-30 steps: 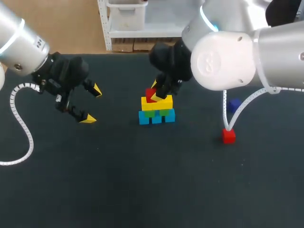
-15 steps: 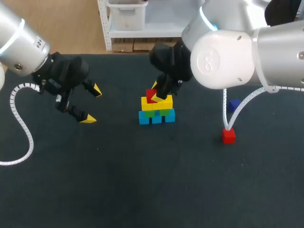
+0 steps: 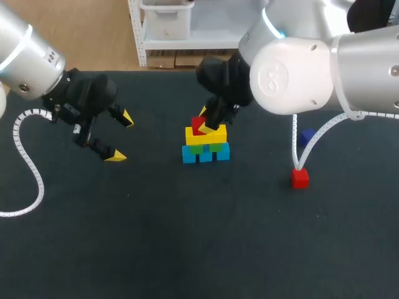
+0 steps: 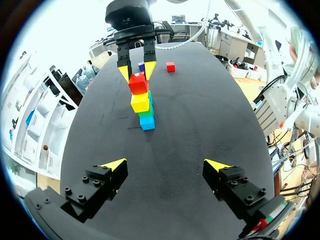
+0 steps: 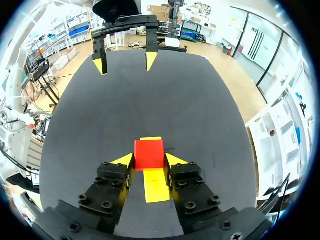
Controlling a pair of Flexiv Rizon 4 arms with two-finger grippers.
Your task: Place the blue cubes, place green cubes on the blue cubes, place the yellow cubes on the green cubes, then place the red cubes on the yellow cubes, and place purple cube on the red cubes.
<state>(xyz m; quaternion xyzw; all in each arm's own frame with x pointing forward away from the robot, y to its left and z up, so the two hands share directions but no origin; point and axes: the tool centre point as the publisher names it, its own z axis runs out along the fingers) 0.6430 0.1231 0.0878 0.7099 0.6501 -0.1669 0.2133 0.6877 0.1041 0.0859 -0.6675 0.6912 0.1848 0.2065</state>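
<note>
Right gripper (image 4: 136,71) is clamped on a red cube (image 4: 138,83), which sits on top of the yellow cubes (image 3: 207,134). Those are on the green cubes (image 3: 196,149), over the blue cubes (image 3: 206,154). Left gripper (image 3: 121,137) hangs off to the side of the stack, fingers spread wide, holding nothing. Second red cube (image 3: 300,178) and the purple cube (image 3: 306,137) lie loose on the table (image 3: 187,237) — well apart from the stack.

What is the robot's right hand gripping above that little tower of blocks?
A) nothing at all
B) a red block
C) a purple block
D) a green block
B: in the right wrist view, the right hand has its two yellow-tipped fingers pressed against either side of a red block, which sits on the yellow blocks.
</note>
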